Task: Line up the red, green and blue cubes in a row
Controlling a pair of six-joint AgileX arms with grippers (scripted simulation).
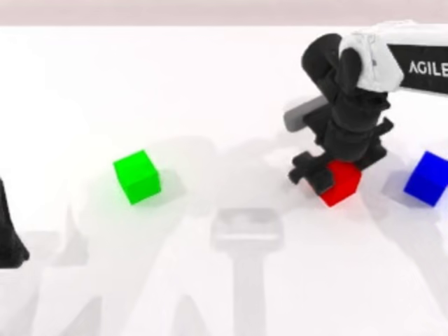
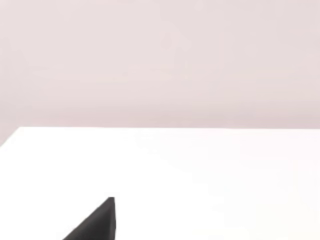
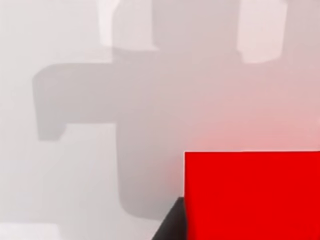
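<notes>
Red cube (image 1: 341, 183) sits under right end effector (image 1: 323, 175).

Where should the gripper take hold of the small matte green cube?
Grip the small matte green cube across two opposite side faces, coming straight down from above. It sits flat and turned slightly askew on the white table, alone, so rotate the gripper to match its faces.

A plain white table (image 1: 210, 91) fills nearly the whole top view, grey shadows lying across its lower half, and a pale pinkish backdrop (image 1: 175, 10) runs in a strip along the top edge.
</notes>
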